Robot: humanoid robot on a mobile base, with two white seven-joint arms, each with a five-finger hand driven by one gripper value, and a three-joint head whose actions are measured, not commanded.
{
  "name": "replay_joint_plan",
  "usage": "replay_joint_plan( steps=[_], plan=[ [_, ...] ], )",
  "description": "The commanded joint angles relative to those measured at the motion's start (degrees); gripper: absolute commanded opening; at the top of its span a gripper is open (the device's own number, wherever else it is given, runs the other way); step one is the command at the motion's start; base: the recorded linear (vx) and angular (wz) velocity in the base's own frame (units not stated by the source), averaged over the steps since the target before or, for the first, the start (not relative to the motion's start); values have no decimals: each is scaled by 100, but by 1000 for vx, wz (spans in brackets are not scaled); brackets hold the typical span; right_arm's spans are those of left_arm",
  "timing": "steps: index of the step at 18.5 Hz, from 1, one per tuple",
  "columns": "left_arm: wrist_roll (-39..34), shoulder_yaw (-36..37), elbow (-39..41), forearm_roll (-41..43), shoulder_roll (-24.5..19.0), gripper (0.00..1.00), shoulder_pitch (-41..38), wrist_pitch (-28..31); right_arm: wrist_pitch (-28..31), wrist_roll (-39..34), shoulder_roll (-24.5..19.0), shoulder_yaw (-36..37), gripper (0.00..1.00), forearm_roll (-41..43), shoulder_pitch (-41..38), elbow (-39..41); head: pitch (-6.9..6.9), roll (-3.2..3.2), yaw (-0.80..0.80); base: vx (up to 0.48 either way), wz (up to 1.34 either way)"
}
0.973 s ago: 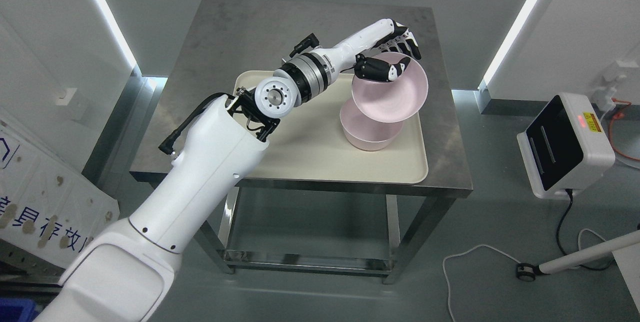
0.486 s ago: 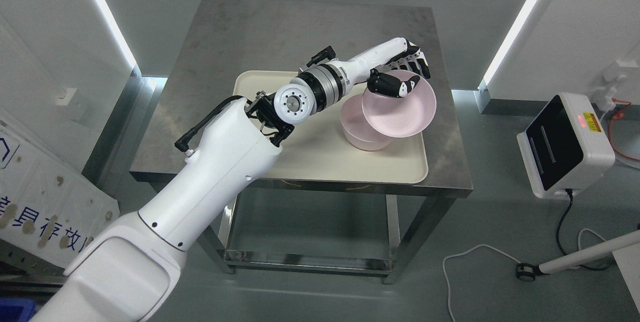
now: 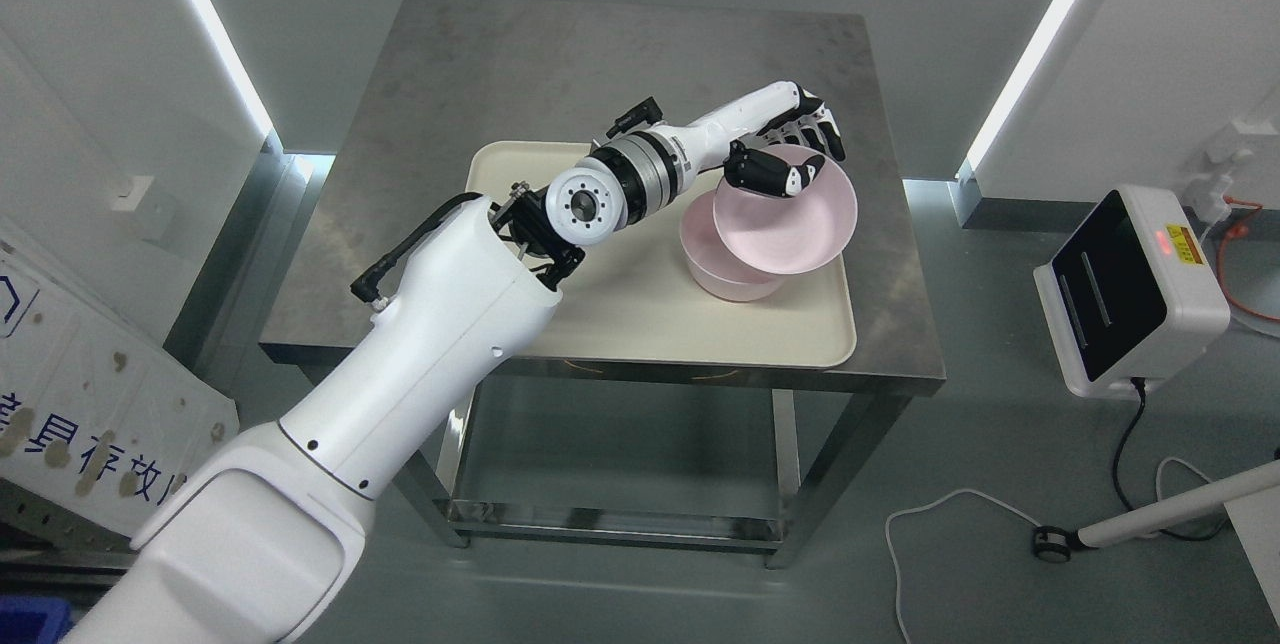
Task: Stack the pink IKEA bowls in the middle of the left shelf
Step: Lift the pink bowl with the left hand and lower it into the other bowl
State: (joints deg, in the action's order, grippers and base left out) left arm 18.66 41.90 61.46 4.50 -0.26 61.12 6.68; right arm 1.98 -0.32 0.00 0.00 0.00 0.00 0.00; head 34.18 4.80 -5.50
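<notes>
While the left robot hand (image 3: pixel 790 149) pinches the far rim of a tilted pink bowl (image 3: pixel 785 224) above the second bowl (image 3: pixel 725 269) near the tray's (image 3: pixel 620 314) right edge on the worktop (image 3: pixel 450 84), nesting is underway; next, level, lower, release.

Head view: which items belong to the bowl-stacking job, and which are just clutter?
Job:
- left hand, gripping the held pink bowl by its rim
- lower pink bowl on the cream tray
- steel table

Lying about:
- white box device on the floor
- white cable
- printed sign
</notes>
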Motion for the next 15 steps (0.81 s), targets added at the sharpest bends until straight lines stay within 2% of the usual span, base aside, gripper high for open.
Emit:
replay_joint_plan(
  steps=[1,15],
  plan=[
    [33,-190,-266,16,-74,4,-3,-18,-5,-3,100,70,100,0,-167,193,0,0,0,0,0],
    [50,-463,-362,68,-74,9,-214,-53,-5,-3,100,70,100,0,-167,193,0,0,0,0,0]
  ],
)
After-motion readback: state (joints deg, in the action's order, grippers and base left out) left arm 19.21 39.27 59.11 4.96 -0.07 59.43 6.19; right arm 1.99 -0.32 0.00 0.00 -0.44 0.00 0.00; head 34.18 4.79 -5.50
